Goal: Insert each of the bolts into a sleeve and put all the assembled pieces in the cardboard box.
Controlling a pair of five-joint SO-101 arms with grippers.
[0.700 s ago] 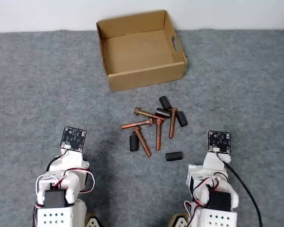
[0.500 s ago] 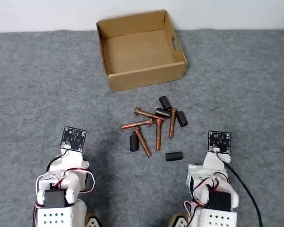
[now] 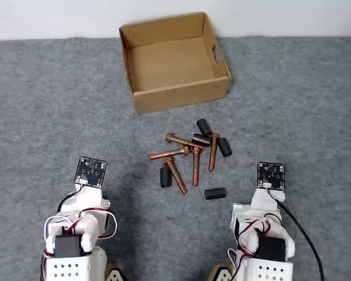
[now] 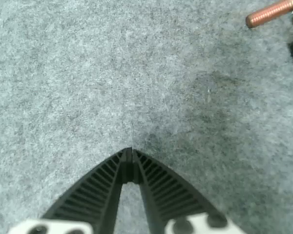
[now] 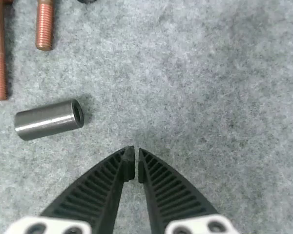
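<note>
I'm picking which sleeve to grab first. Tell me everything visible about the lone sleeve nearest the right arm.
The lone sleeve is a short, smooth, dark metal-looking cylinder with an open bore at its end and no bolt in it. It lies on its side on the grey mat, apart from the bolts, just to the left of the shut right end effector, which is not touching it.

The table is covered with a grey cloth (image 3: pixel 41 105) that looks fuzzy, rough and dull. The cardboard box (image 3: pixel 181 96) is plain brown paper board with no shine. The bolts (image 3: pixel 195 161) are copper-coloured metal with a soft shine, smooth on the shaft and ridged at the thread. The near sleeve (image 5: pixel 49 119) is dark grey metal, smooth and a bit glossy. The left gripper (image 4: pixel 132 155) and right gripper (image 5: pixel 133 157) are dull black plastic with ribs. The arm shells (image 3: pixel 70 268) are smooth white plastic.
</note>
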